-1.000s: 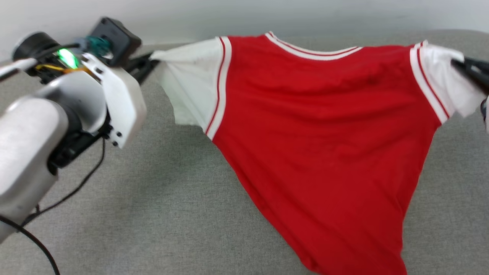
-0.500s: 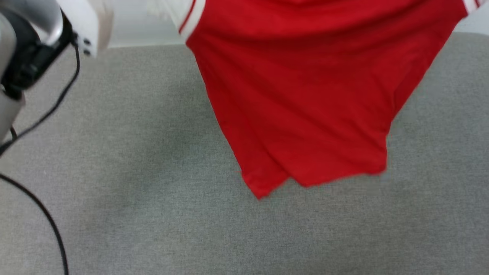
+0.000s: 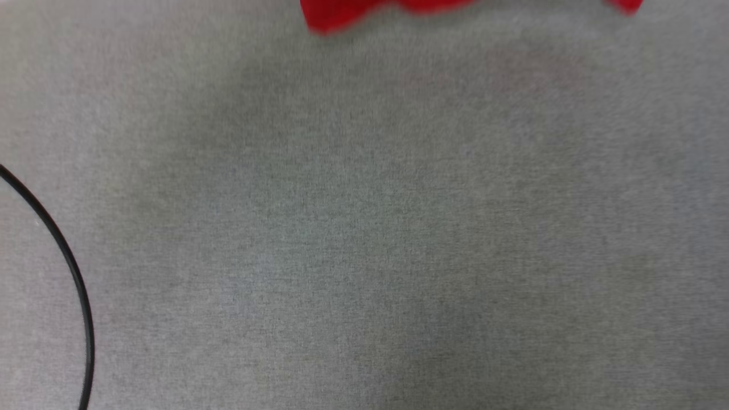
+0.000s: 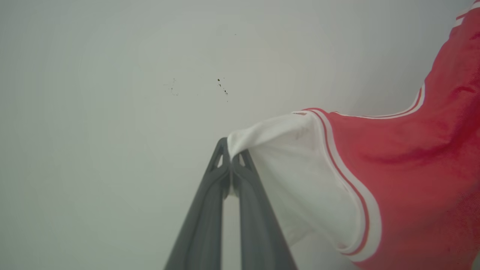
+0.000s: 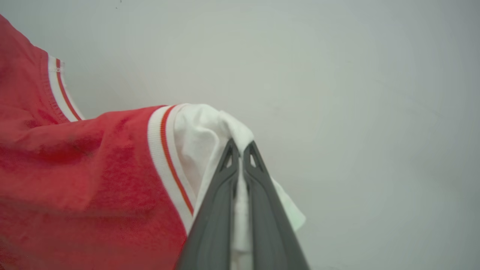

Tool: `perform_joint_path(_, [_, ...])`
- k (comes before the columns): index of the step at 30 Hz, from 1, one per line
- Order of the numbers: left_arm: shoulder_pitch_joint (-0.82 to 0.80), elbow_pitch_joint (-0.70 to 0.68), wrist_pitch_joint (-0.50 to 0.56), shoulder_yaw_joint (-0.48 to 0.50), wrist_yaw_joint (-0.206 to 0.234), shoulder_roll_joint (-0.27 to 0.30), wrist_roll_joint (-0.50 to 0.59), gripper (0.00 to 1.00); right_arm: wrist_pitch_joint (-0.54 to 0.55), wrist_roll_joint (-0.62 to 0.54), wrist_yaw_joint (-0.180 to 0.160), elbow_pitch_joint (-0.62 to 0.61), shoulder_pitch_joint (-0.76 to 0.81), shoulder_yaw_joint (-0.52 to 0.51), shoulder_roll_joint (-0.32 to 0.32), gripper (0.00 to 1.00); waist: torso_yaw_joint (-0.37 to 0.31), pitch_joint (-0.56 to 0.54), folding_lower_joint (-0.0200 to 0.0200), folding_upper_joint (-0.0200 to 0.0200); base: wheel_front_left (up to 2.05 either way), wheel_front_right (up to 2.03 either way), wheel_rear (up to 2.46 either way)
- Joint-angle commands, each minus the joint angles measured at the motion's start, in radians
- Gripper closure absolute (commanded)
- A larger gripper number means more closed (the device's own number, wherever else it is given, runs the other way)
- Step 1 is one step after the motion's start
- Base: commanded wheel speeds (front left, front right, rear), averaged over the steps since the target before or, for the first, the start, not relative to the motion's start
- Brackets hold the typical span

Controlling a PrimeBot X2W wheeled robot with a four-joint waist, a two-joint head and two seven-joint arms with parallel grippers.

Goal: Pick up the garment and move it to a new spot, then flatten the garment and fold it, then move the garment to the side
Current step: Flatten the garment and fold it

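The left hand [image 4: 230, 150] and right hand [image 5: 240, 150] each clamp a white sleeve, holding the garment [image 4: 408, 168] spread in the air, probably to hang flat; its hem shows at the head view's top edge.

The grey cloth bench [image 3: 364, 239] lies open through the middle and right. A black cable [image 3: 74, 273] curves across the near left, and the garment [image 3: 336, 14] dangles at the far edge.

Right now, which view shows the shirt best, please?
Left wrist view: the shirt shows sleeve, trim and red body, held by the left gripper. Right wrist view: the other sleeve bunched in the right gripper. Head view: a blurred red edge.
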Motion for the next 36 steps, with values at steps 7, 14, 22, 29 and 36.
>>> perform_joint_path(7, [-0.122, 0.15, -0.092, 0.012, -0.021, -0.04, 0.009, 1.0, -0.053, -0.059, -0.001, 0.135, -0.151, 0.016, 0.071, 1.0, 0.019, 0.119, -0.0001, 0.0, 0.0, 0.0, 0.0])
perform_joint_path(14, [-0.057, 0.253, -0.179, -0.019, -0.037, -0.063, -0.007, 1.0, -0.097, -0.036, -0.001, 0.22, -0.092, 0.103, 0.106, 1.0, 0.029, 0.142, -0.0001, 0.0, 0.0, 0.0, 0.0])
perform_joint_path(22, [0.154, 0.275, -0.275, -0.075, -0.044, -0.069, -0.056, 1.0, -0.178, 0.076, -0.001, 0.24, 0.094, 0.229, 0.128, 1.0, 0.025, 0.096, -0.0001, 0.0, 0.0, 0.0, 0.0])
perform_joint_path(29, [0.432, 0.212, -0.333, -0.099, -0.027, -0.024, -0.115, 1.0, -0.253, 0.191, -0.001, 0.203, 0.316, 0.335, 0.107, 1.0, 0.004, -0.003, -0.0001, 0.0, 0.0, 0.0, 0.0])
perform_joint_path(36, [0.797, 0.066, -0.358, -0.096, 0.061, 0.063, -0.211, 1.0, -0.295, 0.284, -0.001, 0.132, 0.558, 0.444, 0.055, 1.0, -0.017, -0.109, -0.0001, 0.0, 0.0, 0.0, 0.0])
